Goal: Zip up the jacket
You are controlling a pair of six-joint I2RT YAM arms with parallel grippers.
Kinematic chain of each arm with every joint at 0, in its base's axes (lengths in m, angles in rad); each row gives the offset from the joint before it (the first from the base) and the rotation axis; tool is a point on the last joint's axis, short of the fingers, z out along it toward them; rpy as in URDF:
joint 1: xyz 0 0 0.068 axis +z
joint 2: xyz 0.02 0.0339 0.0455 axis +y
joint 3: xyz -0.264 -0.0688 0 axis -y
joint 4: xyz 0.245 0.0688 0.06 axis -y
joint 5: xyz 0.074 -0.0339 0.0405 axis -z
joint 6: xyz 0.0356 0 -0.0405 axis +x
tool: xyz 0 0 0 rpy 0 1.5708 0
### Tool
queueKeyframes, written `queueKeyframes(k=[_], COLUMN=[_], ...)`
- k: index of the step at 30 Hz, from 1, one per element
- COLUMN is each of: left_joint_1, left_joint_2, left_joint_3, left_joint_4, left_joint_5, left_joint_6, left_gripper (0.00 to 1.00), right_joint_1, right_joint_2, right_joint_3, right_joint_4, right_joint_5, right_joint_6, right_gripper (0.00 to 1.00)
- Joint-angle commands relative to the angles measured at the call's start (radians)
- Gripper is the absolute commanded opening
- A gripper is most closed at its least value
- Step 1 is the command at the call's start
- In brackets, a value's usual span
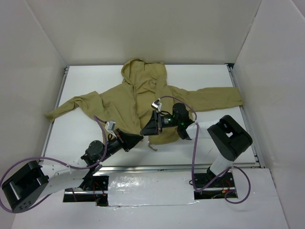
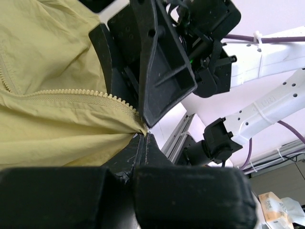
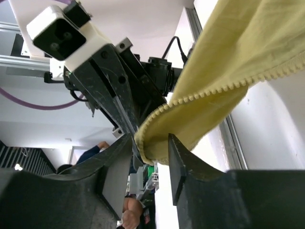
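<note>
Black fingers of the left gripper (image 2: 144, 137) fill the bottom of the left wrist view. They are pressed together on the bottom corner of the jacket (image 1: 128, 102), just where a row of zip teeth (image 2: 71, 94) ends. Just beside it, the right gripper (image 3: 150, 155) has its fingers spread, with a folded edge of the hem (image 1: 159, 138) hanging between them. That grip does not look closed on the cloth.

From above, the khaki jacket lies flat and wrinkled on the white table (image 1: 71, 133). Its hood (image 1: 143, 74) points to the far wall and its hem faces the arms. The long axis from hood to hem runs away from the robot, and the zip follows that line down the middle of the front. One sleeve (image 1: 71, 107) reaches out on the left arm's side and the other (image 1: 214, 98) on the right arm's side.

I cannot tell from any view where the slider or its pull tab is, but the zip still looks open. To do this step well, the left gripper should probably keep the hem corner pinned and pulled lightly toward the robot. The right gripper would then need to reach the slider, close on its tab and draw it straight toward the hood. Both rows of teeth should stay flat and lined up, since slack or bunched cloth could jam the slider
</note>
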Motion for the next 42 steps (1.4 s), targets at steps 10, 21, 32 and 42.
queueKeyframes(k=[10,21,32,42], left_joint_1=[0.0,0.0,0.0,0.0], left_joint_2=[0.009,-0.017,0.077,0.131], left_joint_3=[-0.052,-0.063,-0.052,-0.071], left_joint_4=[0.044,0.021,0.099,0.184], left_joint_5=[0.004,0.028,0.069,0.088], left_joint_6=[0.002,0.013,0.031,0.022], left_gripper=[0.0,0.41,0.55,0.75], right_joint_1=[0.003,-0.033,-0.033,-0.038], right_joint_2=[-0.075,-0.106,-0.135,-0.153], right_joint_3=[-0.054,-0.003,0.004,0.009], right_joint_4=[0.037,-0.155,-0.17,-0.172], right_joint_5=[-0.03,-0.055,-0.079,-0.084], right_joint_6=[-0.02,-0.156,-0.159,-0.147], right_gripper=[0.08,0.0,0.0,0.0])
